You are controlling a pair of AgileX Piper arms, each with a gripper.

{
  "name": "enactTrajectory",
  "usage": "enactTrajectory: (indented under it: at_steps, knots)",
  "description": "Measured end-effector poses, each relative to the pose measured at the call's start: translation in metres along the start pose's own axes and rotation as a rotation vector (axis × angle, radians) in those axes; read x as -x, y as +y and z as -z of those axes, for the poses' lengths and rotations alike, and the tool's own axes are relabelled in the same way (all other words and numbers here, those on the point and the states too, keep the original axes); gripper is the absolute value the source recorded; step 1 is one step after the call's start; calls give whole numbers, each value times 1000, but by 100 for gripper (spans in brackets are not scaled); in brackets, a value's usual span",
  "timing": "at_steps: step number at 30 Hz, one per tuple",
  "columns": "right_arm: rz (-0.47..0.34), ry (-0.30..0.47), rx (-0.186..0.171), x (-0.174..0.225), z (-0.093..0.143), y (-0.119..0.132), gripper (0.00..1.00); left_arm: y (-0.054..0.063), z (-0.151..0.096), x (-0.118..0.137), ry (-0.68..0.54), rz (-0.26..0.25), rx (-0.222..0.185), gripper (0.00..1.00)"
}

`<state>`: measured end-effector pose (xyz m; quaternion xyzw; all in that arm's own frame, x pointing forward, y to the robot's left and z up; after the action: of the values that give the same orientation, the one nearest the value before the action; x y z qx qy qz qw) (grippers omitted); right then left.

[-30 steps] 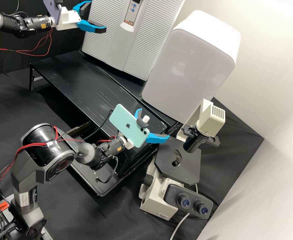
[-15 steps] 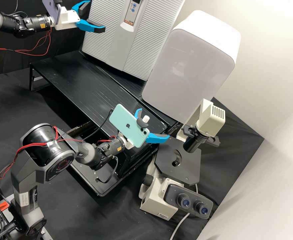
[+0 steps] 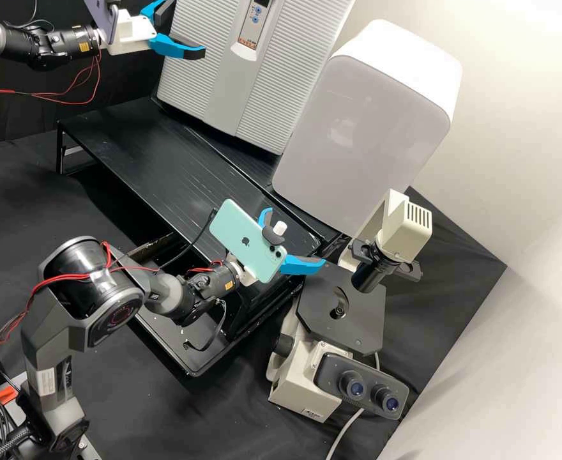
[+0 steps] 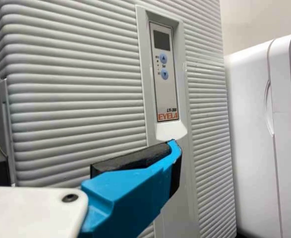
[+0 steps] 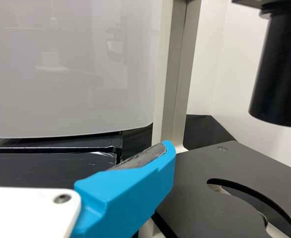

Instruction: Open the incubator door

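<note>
The light grey ribbed incubator [image 3: 217,96] stands at the back of the high view, its door front shut. My left gripper [image 3: 184,29] is open in front of its left part, with nothing between the fingers. In the left wrist view the incubator [image 4: 76,94] is close beyond the left gripper [image 4: 83,154], one fingertip just under the control panel; contact cannot be told. My right gripper [image 3: 299,249] stands open over the bench's right end, by the microscope. In the right wrist view one blue finger of the right gripper [image 5: 81,158] is seen beside the microscope stage.
A white rounded cabinet [image 3: 364,128] stands right of the incubator. The microscope [image 3: 341,306] is at the front right. A black raised shelf [image 3: 159,160] stretches before the incubator. Phones ride on both arms, and red wires hang under the left one.
My left gripper has shifted slightly up and to the right in the high view, still open. The right arm and the incubator have not moved.
</note>
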<state>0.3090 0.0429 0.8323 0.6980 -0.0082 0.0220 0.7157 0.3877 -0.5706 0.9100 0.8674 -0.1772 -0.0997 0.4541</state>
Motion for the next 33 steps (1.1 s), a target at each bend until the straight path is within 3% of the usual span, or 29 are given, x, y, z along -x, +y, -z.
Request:
enactTrajectory:
  at_steps: [12, 33]
  knots:
    - [0, 0, 0, 0, 0, 0, 100, 4, -8, -4, -24, -16, 0, 0]
    - [0, 0, 0, 0, 0, 0, 100, 4, -6, -3, -1, -24, 54, 0]
